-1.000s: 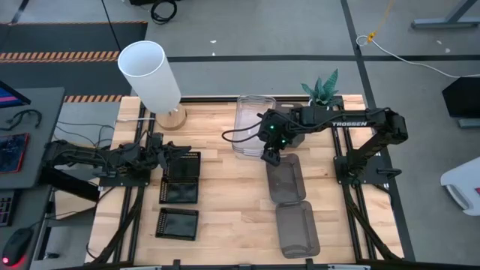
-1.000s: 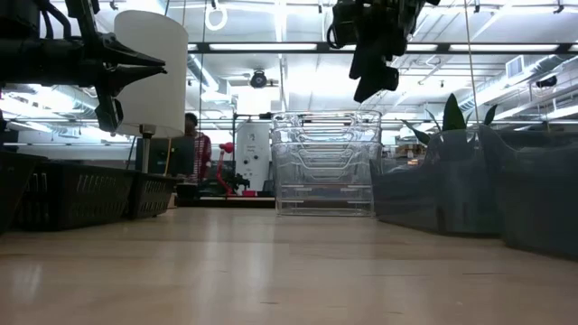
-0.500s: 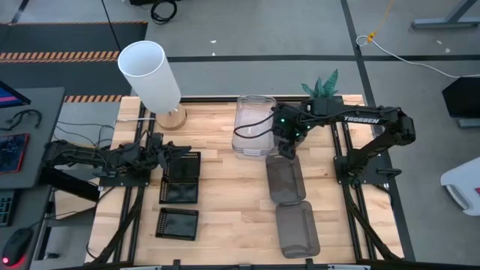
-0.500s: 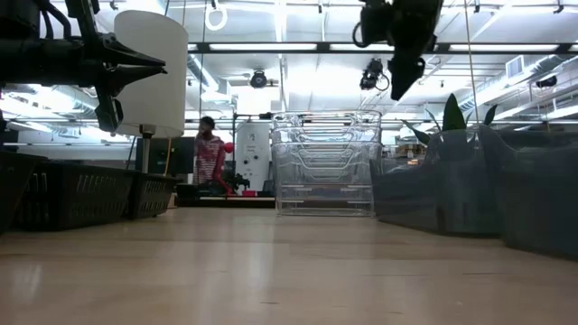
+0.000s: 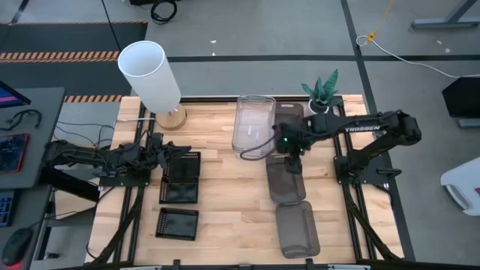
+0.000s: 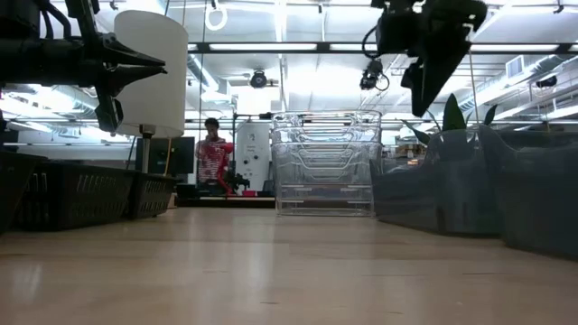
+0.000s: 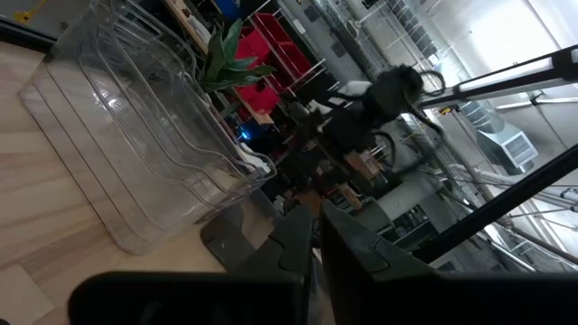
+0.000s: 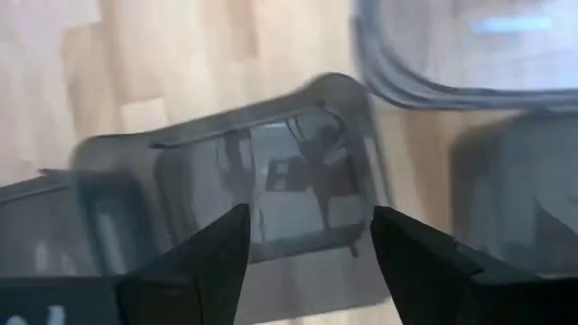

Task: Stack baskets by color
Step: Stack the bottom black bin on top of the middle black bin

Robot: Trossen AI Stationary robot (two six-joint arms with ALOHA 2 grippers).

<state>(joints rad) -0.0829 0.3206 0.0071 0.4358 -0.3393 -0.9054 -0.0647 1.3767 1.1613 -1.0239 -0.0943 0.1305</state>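
Right pincer shifted – three grey baskets.

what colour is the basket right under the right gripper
Smoky dark grey, see-through basket; it shows best in the right wrist view, between the open right gripper fingers.

We find a robotics lab or workshop: a wooden table on a black metal frame over grey concrete floor with hazard-striped tape, loose cables, ceiling strip lights and exposed ducts behind, a person in a red shirt
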